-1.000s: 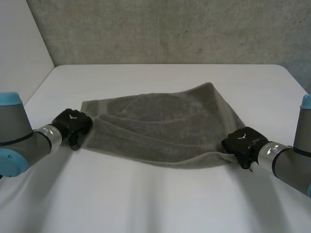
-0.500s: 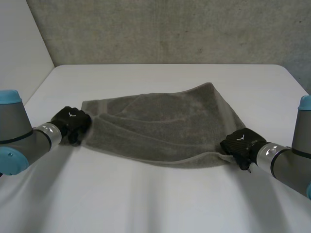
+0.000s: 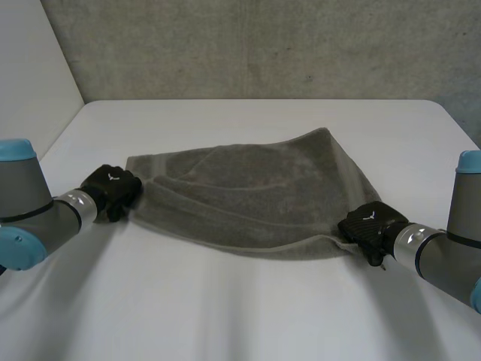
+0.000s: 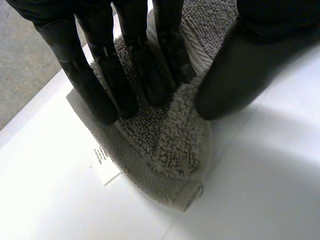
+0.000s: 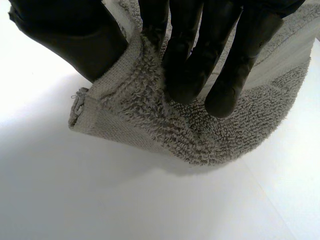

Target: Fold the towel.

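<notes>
A grey towel [image 3: 248,188] lies rumpled and partly folded over itself across the middle of the white table [image 3: 240,308]. My left hand [image 3: 113,188] is at the towel's near left corner. In the left wrist view its straight fingers [image 4: 140,70] press on the towel [image 4: 175,150] and the thumb squeezes a raised ridge of cloth against them. My right hand [image 3: 366,226] is at the near right corner. There the thumb and fingers [image 5: 195,60] pinch the towel's [image 5: 150,120] hemmed corner, lifted slightly off the table.
A small white label [image 4: 104,162] sticks out from under the towel's left corner. A grey concrete wall [image 3: 263,45] stands behind the table's far edge, and a white panel [image 3: 30,75] at the far left. Bare tabletop lies in front of the towel.
My left hand's thumb and fingers have drawn together, bunching the left corner between them. My right hand has crept slightly left and nearer, still holding its corner.
</notes>
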Robot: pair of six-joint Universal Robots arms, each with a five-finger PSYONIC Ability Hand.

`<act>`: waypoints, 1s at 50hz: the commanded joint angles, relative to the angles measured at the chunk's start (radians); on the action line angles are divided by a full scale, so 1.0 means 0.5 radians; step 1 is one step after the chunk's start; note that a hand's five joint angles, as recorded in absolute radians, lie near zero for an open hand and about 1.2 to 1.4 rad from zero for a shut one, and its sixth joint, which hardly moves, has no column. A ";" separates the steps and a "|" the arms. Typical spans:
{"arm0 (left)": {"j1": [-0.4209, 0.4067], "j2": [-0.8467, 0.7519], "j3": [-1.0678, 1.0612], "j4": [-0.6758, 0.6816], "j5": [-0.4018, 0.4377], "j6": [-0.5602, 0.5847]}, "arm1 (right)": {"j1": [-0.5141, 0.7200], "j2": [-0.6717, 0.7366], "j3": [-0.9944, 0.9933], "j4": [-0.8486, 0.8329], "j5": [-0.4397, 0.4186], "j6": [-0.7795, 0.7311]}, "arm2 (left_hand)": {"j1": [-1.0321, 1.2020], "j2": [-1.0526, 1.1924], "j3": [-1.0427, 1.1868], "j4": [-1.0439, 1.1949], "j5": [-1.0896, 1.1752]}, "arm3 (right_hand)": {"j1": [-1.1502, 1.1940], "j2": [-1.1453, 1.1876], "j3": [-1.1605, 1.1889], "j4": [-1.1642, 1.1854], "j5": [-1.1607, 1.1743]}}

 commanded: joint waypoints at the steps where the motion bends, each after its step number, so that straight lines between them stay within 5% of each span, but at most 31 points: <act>1: -0.023 0.053 0.000 0.000 -0.041 -0.018 | -0.005 -0.002 -0.006 -0.002 0.002 0.003 | -0.018 -0.016 -0.017 -0.010 -0.337 | 0.129 0.137 0.104 0.106 0.106; 14: -0.069 0.133 -0.071 -0.003 -0.047 -0.018 | -0.030 -0.039 -0.015 -0.085 0.011 0.036 | 0.251 0.254 0.252 0.259 -0.068 | 0.129 0.137 0.104 0.106 0.106; 19: -0.069 0.228 -0.144 -0.012 -0.047 -0.022 | -0.042 -0.253 -0.024 -0.106 0.002 0.064 | 0.251 0.254 0.252 0.259 -0.068 | 0.129 0.137 0.104 0.106 0.106; 30: -0.056 0.952 -0.273 -0.031 -0.038 -0.282 | -0.201 -0.889 -0.224 -0.033 -0.060 0.337 | 0.251 0.254 0.252 0.259 -0.068 | 0.129 0.137 0.104 0.106 0.106; 35: -0.001 1.295 -0.234 -0.083 -0.026 -0.500 | -0.318 -1.082 -0.499 0.283 -0.197 0.349 | 0.251 0.254 0.252 0.259 -0.068 | 0.129 0.137 0.104 0.106 0.106; 42: 0.057 1.397 -0.187 -0.147 -0.029 -0.522 | -0.456 -1.020 -0.810 0.636 -0.278 0.297 | 0.251 0.254 0.252 0.259 -0.068 | 0.129 0.137 0.104 0.106 0.106; 50: -0.019 0.983 -0.135 -0.169 -0.063 -0.485 | -0.333 -0.585 -1.037 0.793 -0.195 0.049 | 0.251 0.254 0.252 0.259 -0.068 | 0.129 0.137 0.104 0.106 0.106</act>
